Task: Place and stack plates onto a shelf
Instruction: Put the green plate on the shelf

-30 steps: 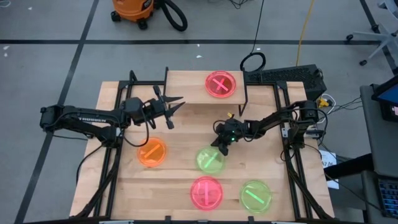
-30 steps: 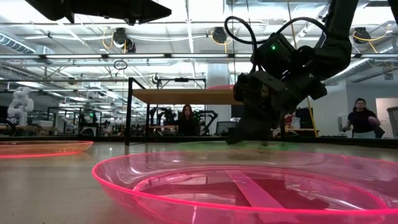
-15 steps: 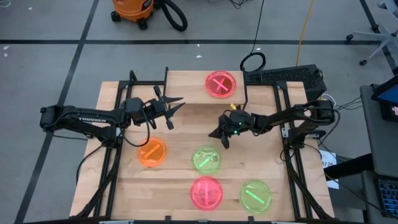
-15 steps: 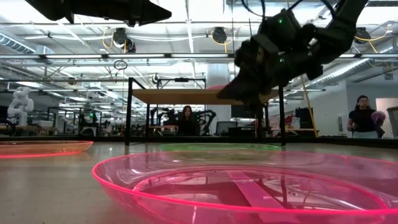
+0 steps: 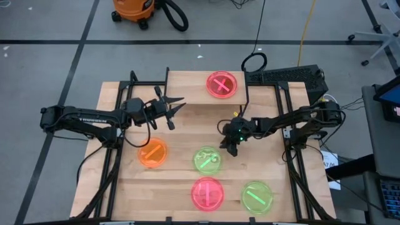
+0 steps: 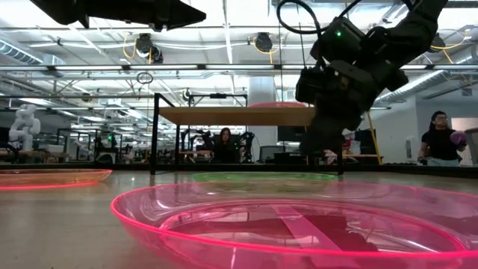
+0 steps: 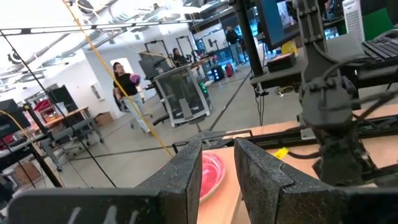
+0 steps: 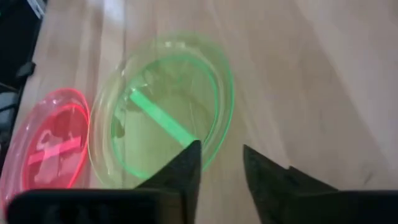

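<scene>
High view: right gripper (image 5: 229,146) hovers beside green plate (image 5: 207,160).

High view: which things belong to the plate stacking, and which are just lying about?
Job:
shelf
pink plate on shelf
orange plate
centre green plate
front pink plate
front green plate
right hand

Lying about:
orange vacuum
keyboard

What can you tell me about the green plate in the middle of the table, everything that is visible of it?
The round translucent neon-green plastic plate lies flat on the wooden tabletop, rim up, with a light green streak across its bottom. It stands apart from the orange, pink and other green plates. The right pincer hangs just beside its edge, fingers slightly apart, not touching it. Nothing lies in it.
</scene>
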Tool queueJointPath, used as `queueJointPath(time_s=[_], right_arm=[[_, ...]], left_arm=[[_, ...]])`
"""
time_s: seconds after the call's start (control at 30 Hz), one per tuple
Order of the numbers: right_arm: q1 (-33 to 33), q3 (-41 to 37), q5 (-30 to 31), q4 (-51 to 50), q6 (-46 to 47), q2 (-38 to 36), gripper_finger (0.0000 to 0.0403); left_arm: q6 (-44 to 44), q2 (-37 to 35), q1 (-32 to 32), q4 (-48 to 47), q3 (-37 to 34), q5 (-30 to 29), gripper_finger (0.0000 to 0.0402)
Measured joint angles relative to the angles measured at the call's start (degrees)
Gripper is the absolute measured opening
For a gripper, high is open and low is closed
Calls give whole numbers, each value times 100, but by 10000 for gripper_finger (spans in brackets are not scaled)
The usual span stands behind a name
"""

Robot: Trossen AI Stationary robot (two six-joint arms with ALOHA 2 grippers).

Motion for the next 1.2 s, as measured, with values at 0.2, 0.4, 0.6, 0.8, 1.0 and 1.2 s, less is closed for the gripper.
queueJointPath(time_s=[0.2, 0.4, 0.6, 0.8, 1.0, 1.2], right_arm=[[169, 0, 7, 48, 319, 46, 174], [282, -2, 193, -2, 525, 46, 184], [311, -46, 513, 58, 560, 62, 171], [336, -251, 472, 609, 817, 438, 170], [390, -251, 60, 1409, 942, 994, 169], [390, -236, -99, 1797, 957, 1366, 169]], left_arm=[[-21, 0, 0, 7, 0, 0, 102], [-39, 0, 0, -1, 0, 0, 102], [-42, 0, 0, -4, 0, 0, 102], [-68, 0, 0, -7, 1, 0, 102], [-122, 0, 0, -13, 1, 0, 102], [-123, 2, 0, -24, 2, 0, 102]])
